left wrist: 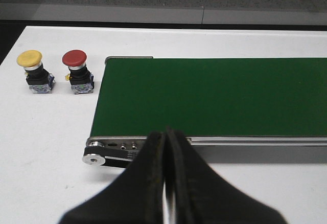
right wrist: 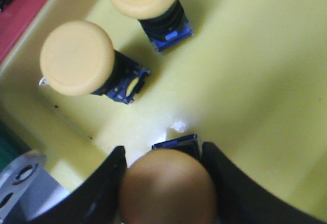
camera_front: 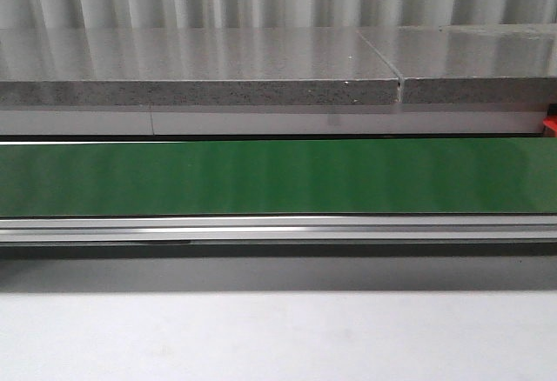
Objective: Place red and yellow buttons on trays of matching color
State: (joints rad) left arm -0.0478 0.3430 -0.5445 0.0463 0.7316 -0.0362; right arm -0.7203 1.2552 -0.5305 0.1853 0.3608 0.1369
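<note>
Lighting: even, overhead. Glare: counter [camera_front: 200,55], yellow tray [right wrist: 179,126]. Soft shadows under belt [camera_front: 278,177]. Blur: right wrist view, nearest button [right wrist: 168,185].

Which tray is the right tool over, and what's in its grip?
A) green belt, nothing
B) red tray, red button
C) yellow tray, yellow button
C: in the right wrist view the right tool clasps a yellow mushroom-head push button above the glossy yellow plastic tray.
</note>
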